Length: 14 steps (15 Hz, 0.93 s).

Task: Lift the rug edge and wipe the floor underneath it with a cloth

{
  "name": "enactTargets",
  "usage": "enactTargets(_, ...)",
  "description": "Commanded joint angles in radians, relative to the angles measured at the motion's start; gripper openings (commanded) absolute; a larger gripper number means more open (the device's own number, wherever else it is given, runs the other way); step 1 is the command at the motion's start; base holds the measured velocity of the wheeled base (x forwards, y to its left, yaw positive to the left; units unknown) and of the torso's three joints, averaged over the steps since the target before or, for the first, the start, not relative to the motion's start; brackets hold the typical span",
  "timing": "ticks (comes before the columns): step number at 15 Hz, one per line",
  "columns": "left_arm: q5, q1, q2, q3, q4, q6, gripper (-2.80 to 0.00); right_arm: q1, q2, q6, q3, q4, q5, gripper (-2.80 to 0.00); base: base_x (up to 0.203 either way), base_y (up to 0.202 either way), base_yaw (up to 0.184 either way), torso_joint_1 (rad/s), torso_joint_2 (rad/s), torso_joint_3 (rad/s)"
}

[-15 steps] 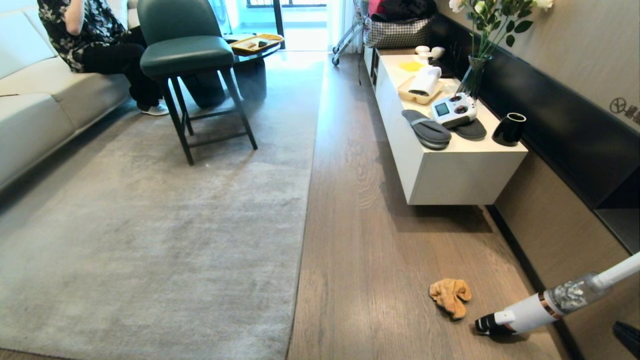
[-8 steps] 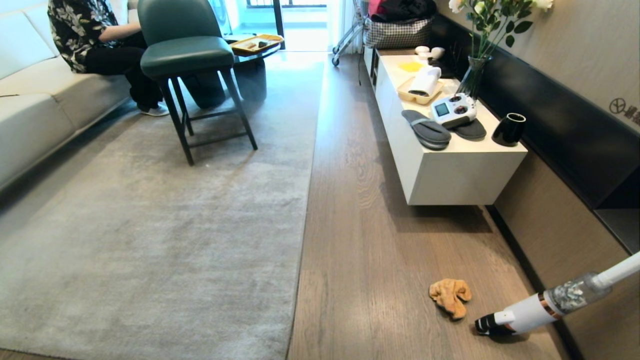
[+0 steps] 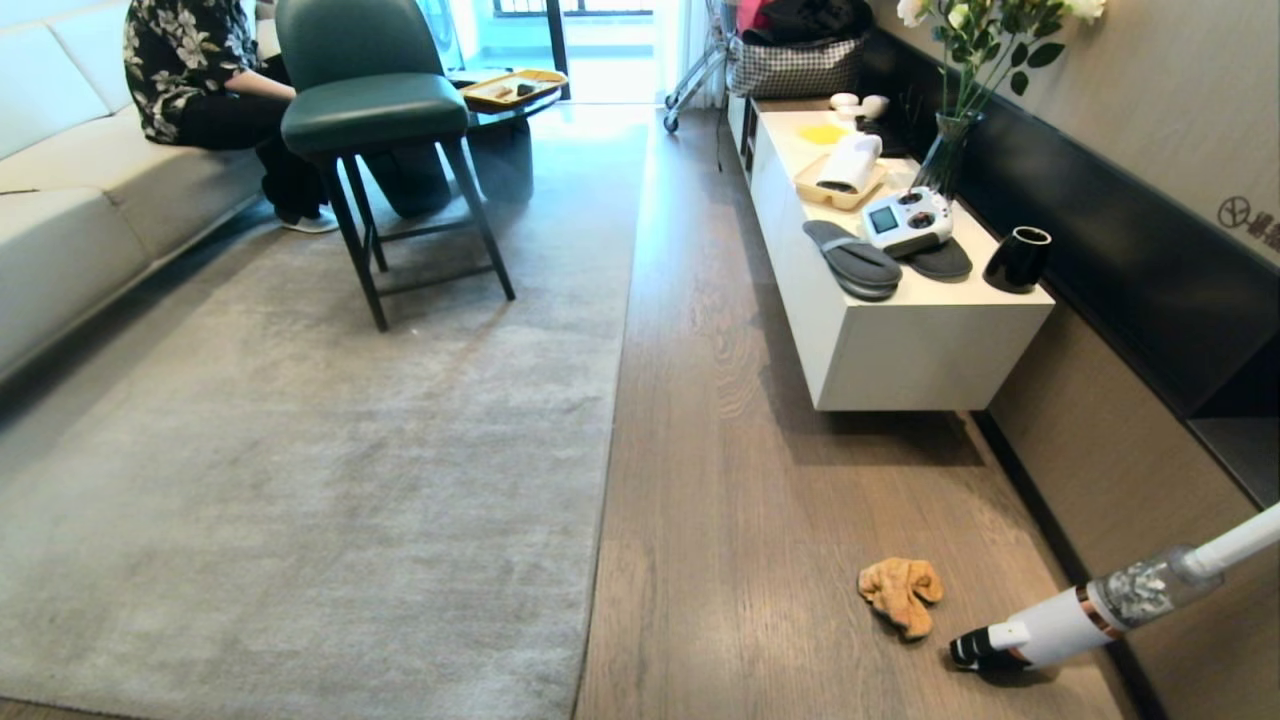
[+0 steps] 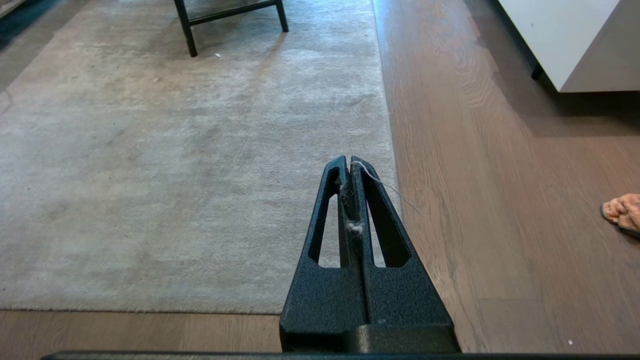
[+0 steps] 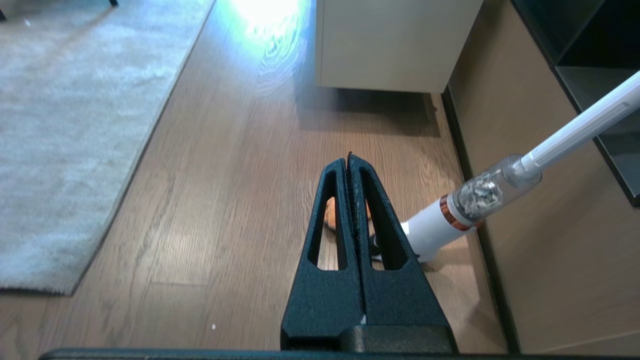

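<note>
The right claw (image 5: pixel 349 159) is pressed fully together and holds nothing, hanging above the floor (image 5: pixel 240 200). Just past its tips, partly hidden behind them, lies the cloth (image 5: pixel 331 212) — a crumpled orange-yellow rag flat on the planks. Beside the cloth, on the side away from the rug, the head of a white stick vacuum (image 5: pixel 470 210) rests on the floor, its tube slanting up toward the wall. Farther ahead of the claw stands the white counter (image 5: pixel 395 45).

The left claw (image 4: pixel 350 162) is likewise closed tight and empty, with a wisp of lint and a thin thread caught between its tips. It hangs over the near corner of the rug, and the rug edge (image 4: pixel 387 115) runs straight away from it, lying flat on the floor — the cloth shows well off to the claw's right. In the head view neither arm appears; a green chair (image 3: pixel 370 110) stands on the rug far ahead, and a person (image 3: pixel 200 70) sits on the sofa (image 3: pixel 60 200) beyond it.
</note>
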Motion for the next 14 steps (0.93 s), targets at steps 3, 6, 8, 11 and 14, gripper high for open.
enactTargets(3,0.0,0.0,0.0,0.0,0.0,0.0,-2.8,0.0,-0.031,0.004,0.003,-0.001,0.001,-2.8,0.0,0.0,0.0,0.0,0.0,0.0)
enactTargets(6,0.0,0.001,0.0,0.0,0.0,0.0,-2.8,0.0,-0.031,0.004,0.003,-0.002,0.001,-2.8,0.0,0.0,0.0,0.0,0.0,0.0)
enactTargets(8,0.0,0.0,0.0,0.0,0.0,-0.001,-2.8,0.0,-0.031,0.004,0.003,-0.001,0.001,-2.8,0.0,0.0,0.0,0.0,0.0,0.0)
enactTargets(11,0.0,0.0,0.0,0.0,0.0,0.0,-2.8,0.0,-0.031,0.003,0.003,-0.001,0.002,-2.8,0.0,0.0,0.0,0.0,0.0,0.0)
enactTargets(14,0.0,0.0,0.0,0.0,0.0,0.0,-2.8,0.0,-0.031,0.011,0.003,-0.001,-0.001,-2.8,0.0,0.0,0.0,0.0,0.0,0.0)
